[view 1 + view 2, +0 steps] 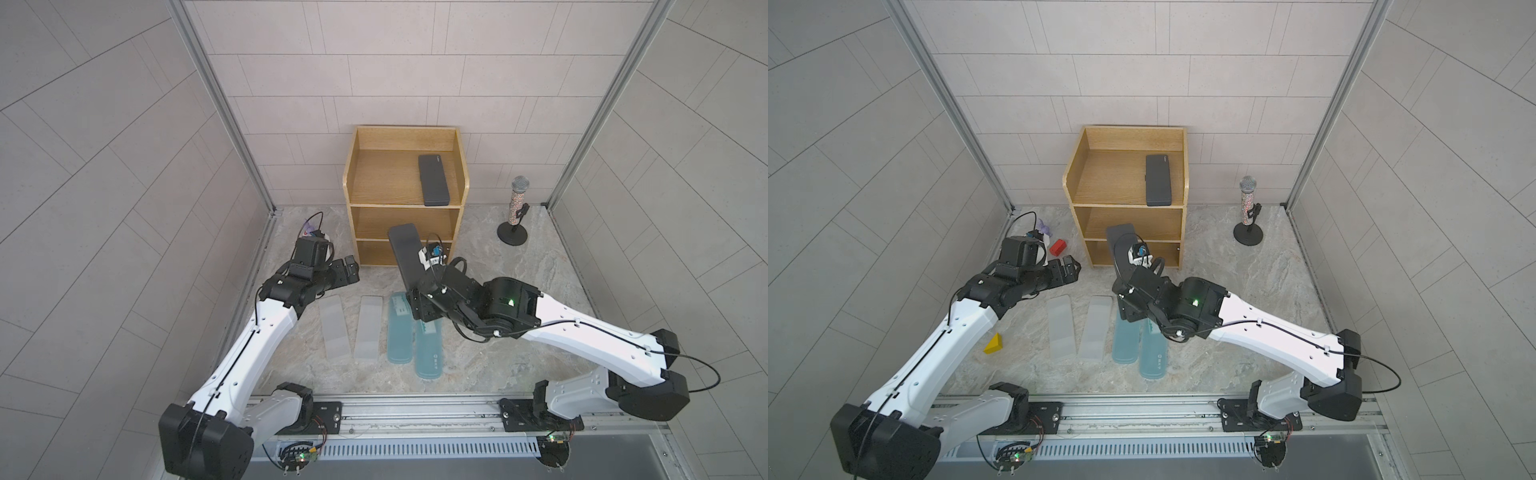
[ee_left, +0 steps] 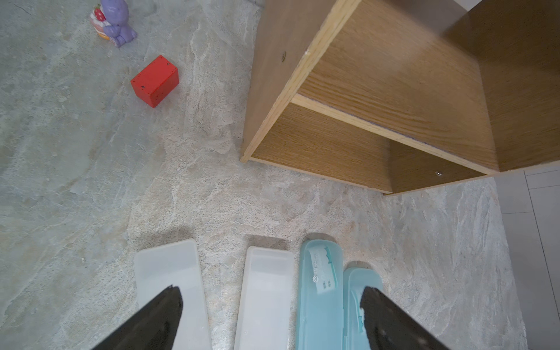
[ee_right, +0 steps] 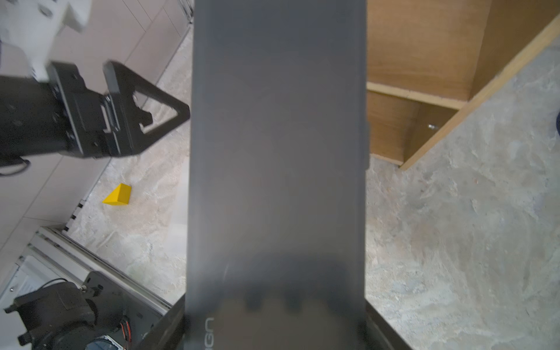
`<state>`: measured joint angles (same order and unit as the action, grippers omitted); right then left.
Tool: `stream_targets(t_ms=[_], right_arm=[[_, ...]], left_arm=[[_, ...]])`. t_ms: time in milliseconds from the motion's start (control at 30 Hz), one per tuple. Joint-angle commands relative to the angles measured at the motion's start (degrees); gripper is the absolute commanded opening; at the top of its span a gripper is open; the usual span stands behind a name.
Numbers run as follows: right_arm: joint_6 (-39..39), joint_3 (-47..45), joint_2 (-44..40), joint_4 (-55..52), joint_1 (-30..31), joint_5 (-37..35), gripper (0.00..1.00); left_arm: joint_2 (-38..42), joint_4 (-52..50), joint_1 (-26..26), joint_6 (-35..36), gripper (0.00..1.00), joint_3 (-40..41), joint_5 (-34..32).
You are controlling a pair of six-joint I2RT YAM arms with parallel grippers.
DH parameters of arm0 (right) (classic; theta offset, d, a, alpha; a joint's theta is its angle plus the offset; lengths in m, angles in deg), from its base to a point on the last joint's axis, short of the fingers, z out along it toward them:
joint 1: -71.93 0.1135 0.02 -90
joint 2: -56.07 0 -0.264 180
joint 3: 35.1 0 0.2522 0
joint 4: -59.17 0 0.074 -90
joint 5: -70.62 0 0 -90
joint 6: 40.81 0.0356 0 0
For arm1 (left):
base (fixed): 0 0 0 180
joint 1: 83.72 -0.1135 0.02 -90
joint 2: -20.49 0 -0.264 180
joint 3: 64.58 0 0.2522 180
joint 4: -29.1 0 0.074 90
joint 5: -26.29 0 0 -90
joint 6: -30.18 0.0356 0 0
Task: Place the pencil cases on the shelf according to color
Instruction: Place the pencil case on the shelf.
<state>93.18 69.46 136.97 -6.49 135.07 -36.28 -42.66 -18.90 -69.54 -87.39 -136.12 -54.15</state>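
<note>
matte black flat pencil case (image 1: 405, 253) is clamped by one end in the right gripper (image 1: 417, 301), jutting ahead toward the light wooden shelf (image 1: 351, 174); it could be levered loose or snagged on an edge. left gripper (image 1: 348, 268) is held open, empty.

My right hand (image 1: 414, 300) is black, like the matte black case (image 1: 403, 253) it holds and the black case (image 1: 434, 179) on the pale wood-grained shelf (image 1: 390, 222). The desk (image 1: 561, 266) is marbled grey-beige. On it: a frosted grey case (image 1: 333, 328), a second frosted grey case (image 1: 368, 328), a translucent teal case (image 1: 398, 332), a second teal case (image 1: 430, 353).
</note>
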Motion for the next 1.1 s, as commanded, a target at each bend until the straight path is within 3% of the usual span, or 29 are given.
stream_targets(t_ms=[0,400,1067], right_arm=[[-4.3,5.32,2.45,0.04,-2.78,1.01,0.34],[-9.09,21.09,14.36,5.2,-11.2,7.15,0.34],[-7.73,47.08,34.5,5.24,-19.07,6.69,0.35]], left_arm=[[1.06,1.09,-0.57,-0.17,1.0,1.12,1.66],[1.54,3.35,-1.41,-1.55,1.0,2.54,5.59],[2.12,4.53,-1.67,-2.13,1.0,3.64,8.39]])
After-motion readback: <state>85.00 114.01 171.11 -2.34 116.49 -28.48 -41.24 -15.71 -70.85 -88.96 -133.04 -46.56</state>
